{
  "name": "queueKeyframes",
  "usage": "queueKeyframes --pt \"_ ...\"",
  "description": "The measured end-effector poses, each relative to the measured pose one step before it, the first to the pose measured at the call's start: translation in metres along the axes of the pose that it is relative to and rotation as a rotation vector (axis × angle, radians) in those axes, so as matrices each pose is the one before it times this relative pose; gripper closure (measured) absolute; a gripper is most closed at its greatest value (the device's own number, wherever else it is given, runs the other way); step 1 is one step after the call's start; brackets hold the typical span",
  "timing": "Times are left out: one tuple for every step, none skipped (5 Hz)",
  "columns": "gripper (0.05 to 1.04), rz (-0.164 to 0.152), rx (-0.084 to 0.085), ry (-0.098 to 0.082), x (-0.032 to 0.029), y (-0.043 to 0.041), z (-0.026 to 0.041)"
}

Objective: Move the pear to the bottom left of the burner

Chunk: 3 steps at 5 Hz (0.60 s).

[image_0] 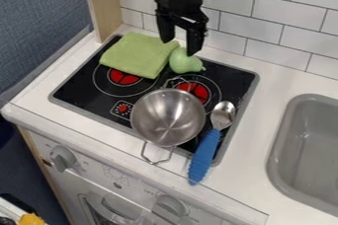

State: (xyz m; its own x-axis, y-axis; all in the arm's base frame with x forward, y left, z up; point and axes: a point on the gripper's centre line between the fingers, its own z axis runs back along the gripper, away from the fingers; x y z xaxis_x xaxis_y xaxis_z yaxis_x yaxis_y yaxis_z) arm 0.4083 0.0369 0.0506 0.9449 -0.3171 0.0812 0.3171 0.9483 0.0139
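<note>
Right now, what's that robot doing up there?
The robot's open claw hangs over the green pear at the back of the stove. It doesn't seem to be holding the pear. A green cloth lies beside it, with a metal pot and blue-handled spoon nearer the front.

Pale green on the pear (pixel 185 62) near the stovetop's (pixel 74 89) back edge; yellow-green on the towel (pixel 135 54); black with red patches and white rings on the stovetop; silver on the pot (pixel 168 118); blue on the spoon's handle (pixel 203 157).
</note>
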Motion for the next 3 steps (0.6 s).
queueKeyframes --pt "0.083 -0.0513 -0.0129 0.0672 0.00361 -0.006 -0.01763" --pt "0.083 0.0015 -0.014 0.029 0.00192 0.00094 -0.00665" --pt "0.129 0.003 -0.0239 0.06 -0.00556 -0.00187 -0.01217"
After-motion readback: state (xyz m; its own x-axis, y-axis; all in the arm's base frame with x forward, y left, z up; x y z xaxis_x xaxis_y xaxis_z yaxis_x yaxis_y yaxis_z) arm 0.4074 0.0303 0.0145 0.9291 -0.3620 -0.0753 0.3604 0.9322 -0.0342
